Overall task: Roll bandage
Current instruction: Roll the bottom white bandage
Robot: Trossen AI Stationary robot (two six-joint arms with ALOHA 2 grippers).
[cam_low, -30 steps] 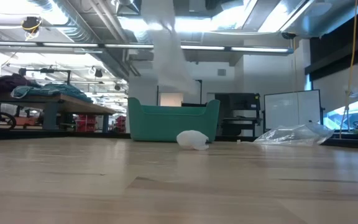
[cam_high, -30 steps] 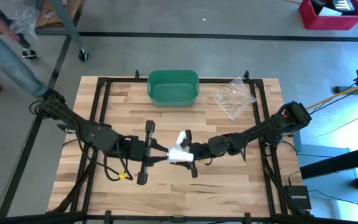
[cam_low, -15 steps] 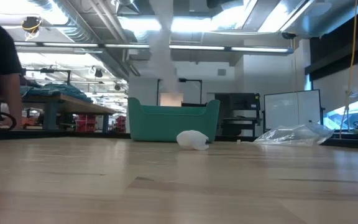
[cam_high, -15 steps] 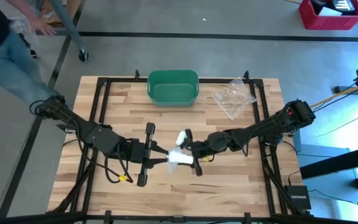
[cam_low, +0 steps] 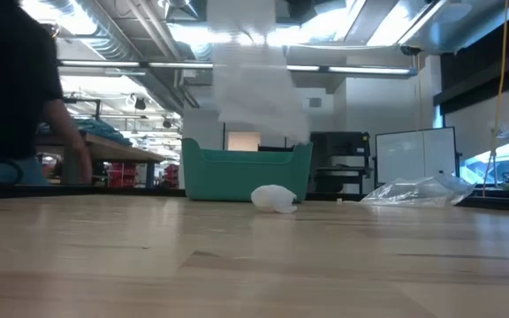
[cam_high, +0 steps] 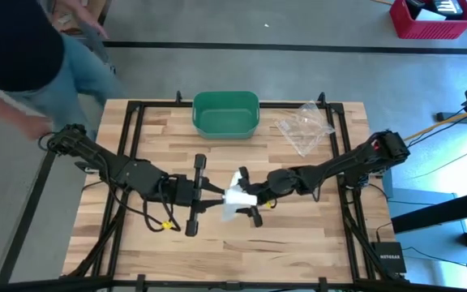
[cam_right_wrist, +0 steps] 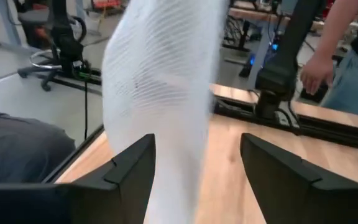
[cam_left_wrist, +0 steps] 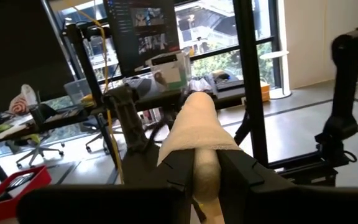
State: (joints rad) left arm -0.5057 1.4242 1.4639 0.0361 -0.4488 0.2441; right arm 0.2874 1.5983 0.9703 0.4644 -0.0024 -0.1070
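The white bandage (cam_high: 235, 198) is held up over the middle of the table, between the two arms. My left gripper (cam_left_wrist: 207, 171) comes in level from the table's left and is shut on it. My right gripper (cam_right_wrist: 197, 180) faces it from the right and is open. The ribbed strip (cam_right_wrist: 160, 93) passes down between the right fingers, close to one finger (cam_right_wrist: 132, 165). In the low view the strip (cam_low: 253, 84) hangs as a broad sheet well above the table. A small white lump (cam_low: 274, 198) lies on the table in front of the green bin (cam_low: 246, 172). My left gripper pinches the bandage (cam_left_wrist: 205, 163) between its two fingers, which lie level and come from the table's left. A thick wrapped part (cam_left_wrist: 194, 127) sticks out forward past the fingertips, and more hangs below them. The bandage is clear of the table. My right gripper stands around the strip; whether a finger touches it cannot be told.
The green bin (cam_high: 226, 113) stands at the far edge, middle. A clear plastic bag (cam_high: 305, 128) lies at the far right. A person (cam_high: 31, 57) stands just beyond the table's far left corner. Bare wood lies along the near edge.
The hanging strip has gone from a narrow band to a broad sheet in the low view, and reaches lower. My right gripper has tipped and rolled a little at the wrist. The person has walked up to the table's far left corner.
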